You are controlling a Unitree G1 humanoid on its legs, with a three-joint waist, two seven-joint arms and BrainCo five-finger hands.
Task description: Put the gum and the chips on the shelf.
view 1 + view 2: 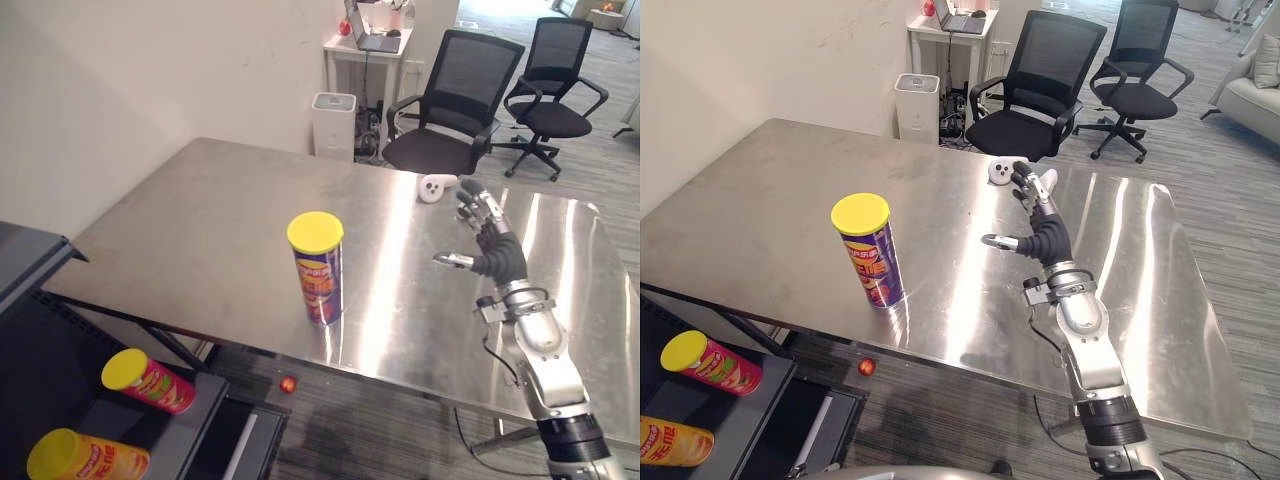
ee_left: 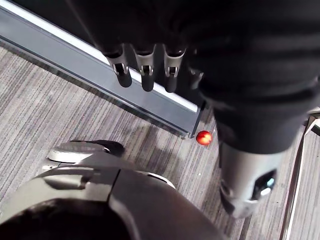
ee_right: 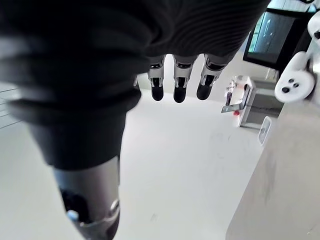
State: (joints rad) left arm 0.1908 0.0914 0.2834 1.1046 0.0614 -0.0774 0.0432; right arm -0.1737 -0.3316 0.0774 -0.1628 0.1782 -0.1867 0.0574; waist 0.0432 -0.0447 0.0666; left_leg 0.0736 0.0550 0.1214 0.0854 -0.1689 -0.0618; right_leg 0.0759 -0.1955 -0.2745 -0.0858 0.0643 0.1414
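Fingers spread and empty, the right hand hangs over the worktop — I'd wrap the chips can mid-body, squarely, keeping it upright.

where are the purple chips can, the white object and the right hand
purple chips can (image 1: 319, 285), left eye view, side wall
white object (image 1: 435, 187), left eye view, its top
right hand (image 1: 494, 247), left eye view, dark back

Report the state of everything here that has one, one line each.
Right hand: open, holding nothing.
Left hand: open, holding nothing.
Purple chips can: upright on the table, yellow lid on.
Red chips can: lying on its side on the shelf, lid on.
Orange chips can: lying on its side on the shelf.
Small white object: resting on the table by the right hand.
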